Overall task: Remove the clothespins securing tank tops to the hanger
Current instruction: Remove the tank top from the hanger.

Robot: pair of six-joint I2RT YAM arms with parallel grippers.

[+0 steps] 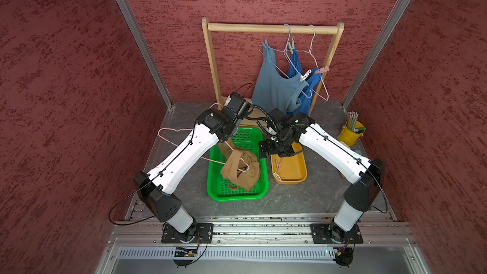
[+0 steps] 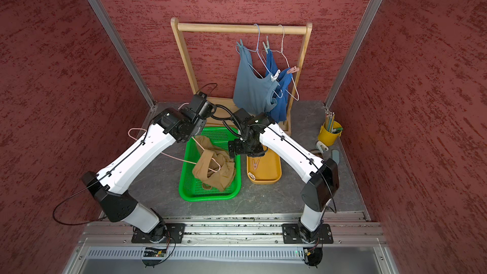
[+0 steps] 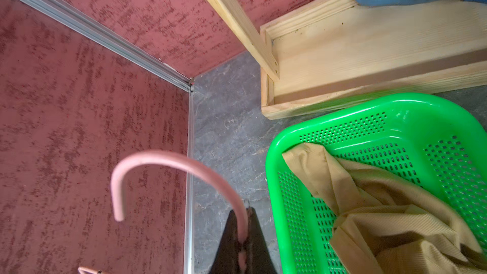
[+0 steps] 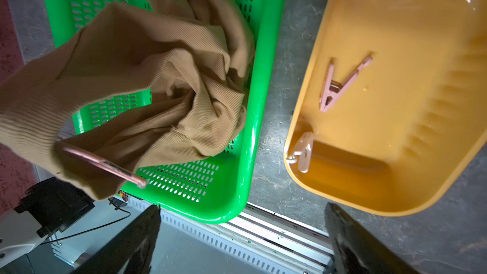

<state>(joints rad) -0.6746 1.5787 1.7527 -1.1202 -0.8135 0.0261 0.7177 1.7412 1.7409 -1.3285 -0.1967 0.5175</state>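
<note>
two clothespins are already off. a pink clothespin and a pale clothespin lie in the yellow tray, the pale one right by its rim. four more are still clipped on up at the wooden rack. there is a teal clothespin on the strap of the grey-blue top. a second teal clothespin sits at the top of the bright blue top. a white clothespin and a second pink clothespin are lower down on the wire hangers. both blue tops hang there side by side, touching.

the tan top lies bunched up in the green basket, just beside the tray. it has no pins on it that i can see, but one end of the pink hanger pokes through it.

the left end effector is squeezed tight on the neck of that hanger, just under the hook. the right end effector is wide open with nothing in it. it hangs over the desk, above the gap between the basket and the tray.

so i think about a third of the job is done. one top is free of pins. two tops with four pins are left.
</note>
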